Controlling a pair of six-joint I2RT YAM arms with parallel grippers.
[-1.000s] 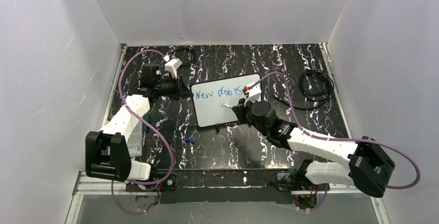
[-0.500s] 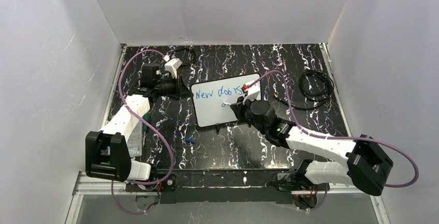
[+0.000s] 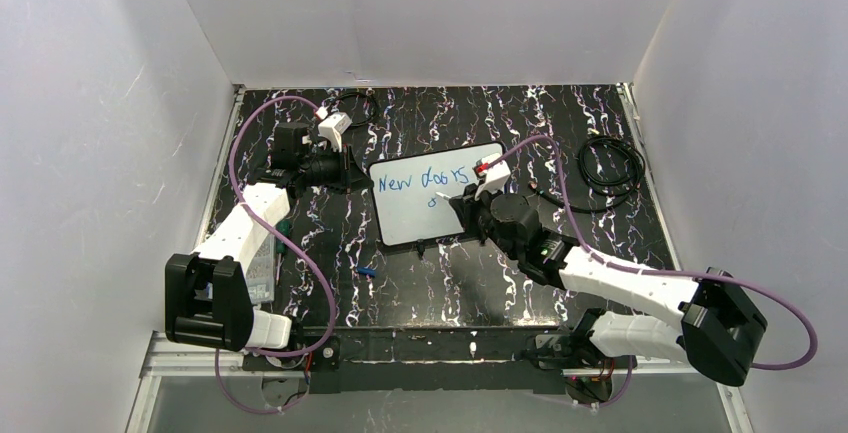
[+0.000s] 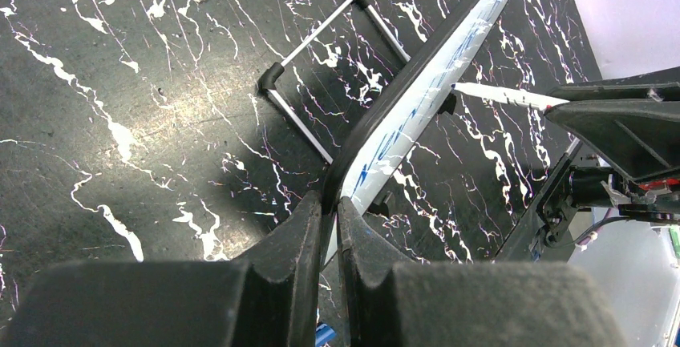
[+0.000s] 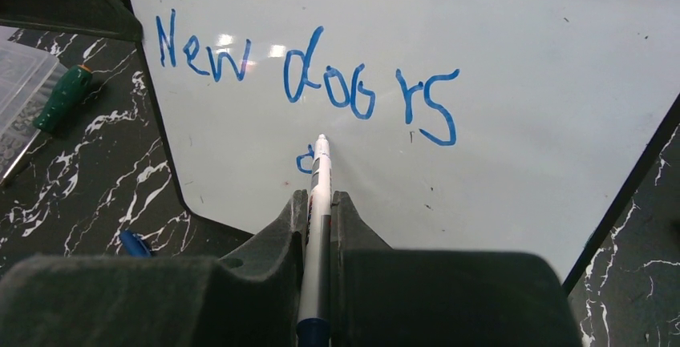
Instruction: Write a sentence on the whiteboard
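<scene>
The whiteboard [image 3: 425, 218] stands tilted in the middle of the table. My left gripper [image 3: 352, 181] [image 4: 329, 203] is shut on its left edge [image 4: 353, 151]. Blue words "New doors" [image 5: 305, 70] fill the first line, and one small blue letter [image 5: 303, 159] starts the second. My right gripper [image 3: 466, 203] [image 5: 319, 199] is shut on a white marker [image 5: 318, 203] with its tip at the board just right of that letter. The marker also shows in the left wrist view [image 4: 501, 94], its tip against the board.
A blue marker cap [image 3: 366, 273] lies in front of the board. A green-handled tool [image 5: 62, 97] and a clear box lie to the left. A coiled black cable [image 3: 612, 168] lies at the right. White walls enclose the table.
The marker tip has traced the first small letter of the second line; my right gripper shifted slightly right and away. The left gripper and board have not moved.
</scene>
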